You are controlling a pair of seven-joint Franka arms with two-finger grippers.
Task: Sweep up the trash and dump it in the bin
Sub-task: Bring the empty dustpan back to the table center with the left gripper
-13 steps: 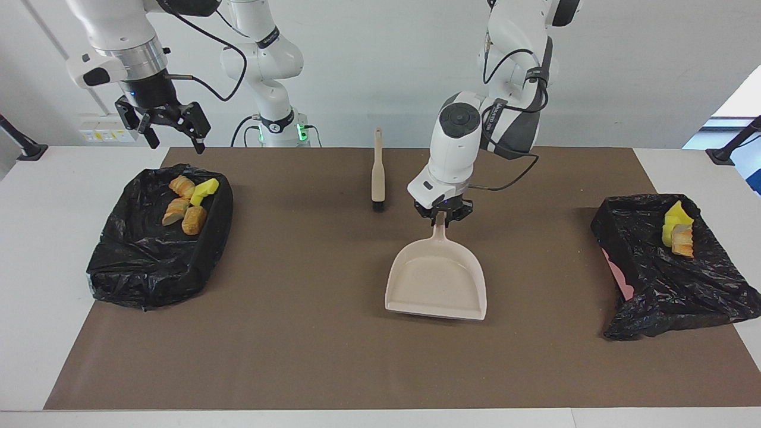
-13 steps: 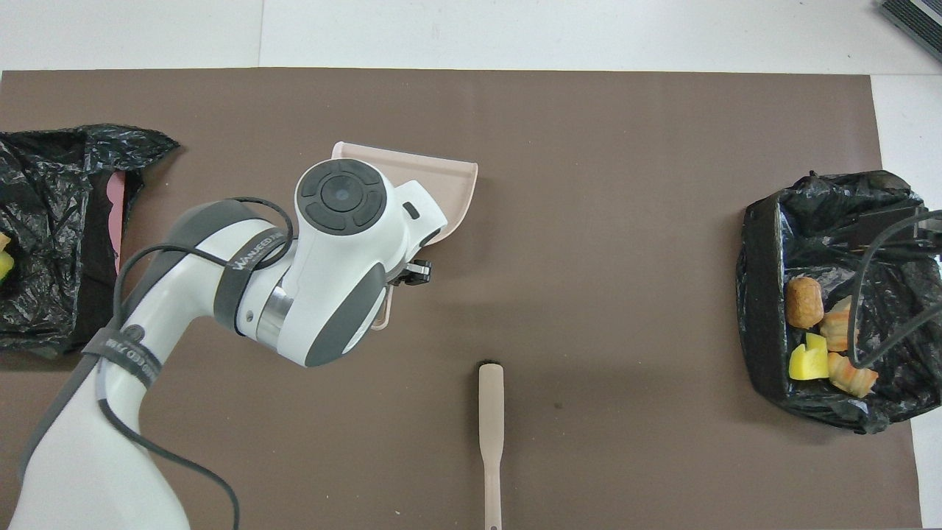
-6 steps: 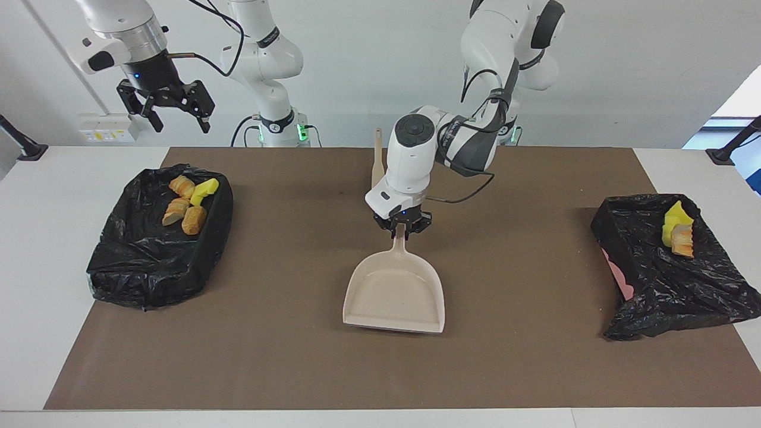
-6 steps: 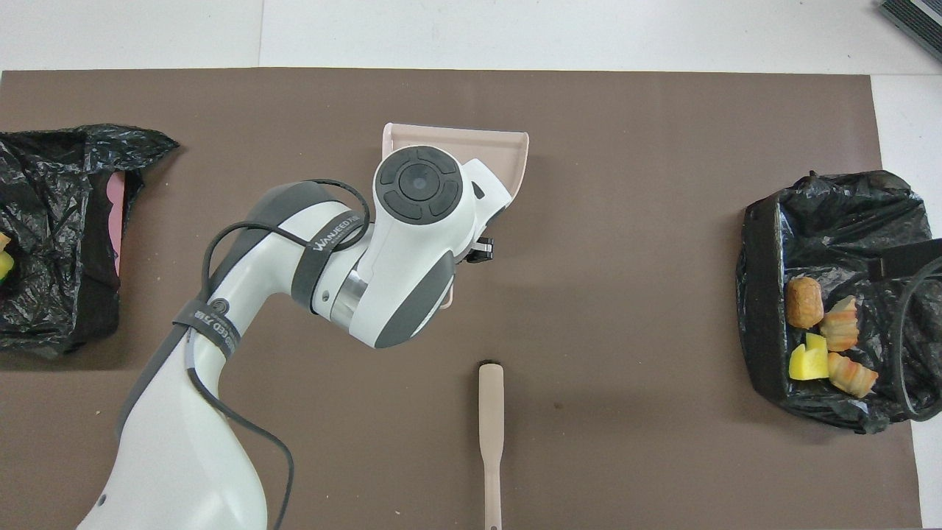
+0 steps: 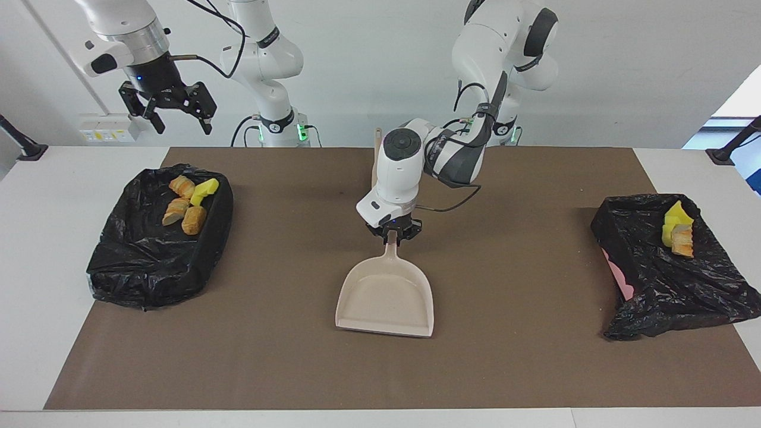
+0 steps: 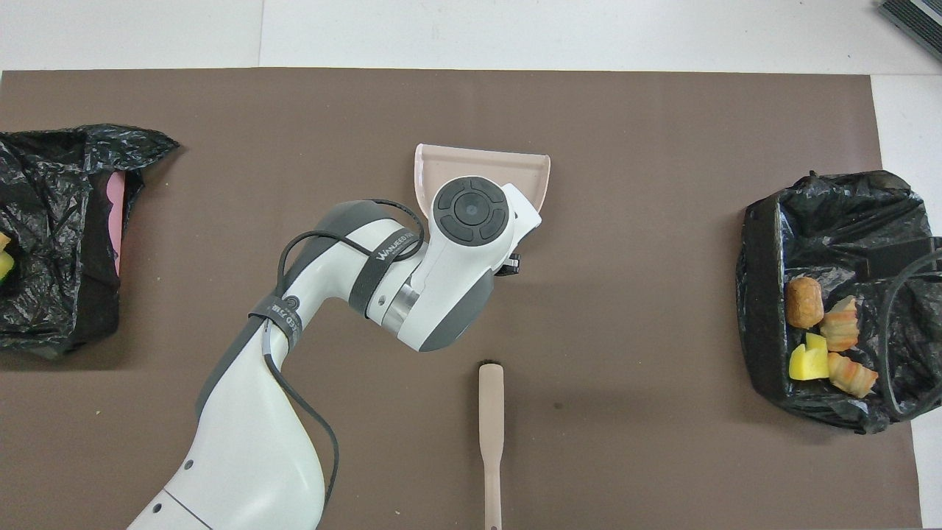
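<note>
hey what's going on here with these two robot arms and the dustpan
The left gripper is shut on the handle of the beige dustpan, whose pan is empty, at the middle of the brown mat. The right gripper hangs open above the black-lined bin at its end of the table, which holds four food chunks. The other bin holds more chunks. The brush lies untouched on the mat, nearer to the robots than the dustpan. No trash shows loose on the mat.

a brown mat (image 5: pixel 535 368) covers the white table (image 5: pixel 35 285).
</note>
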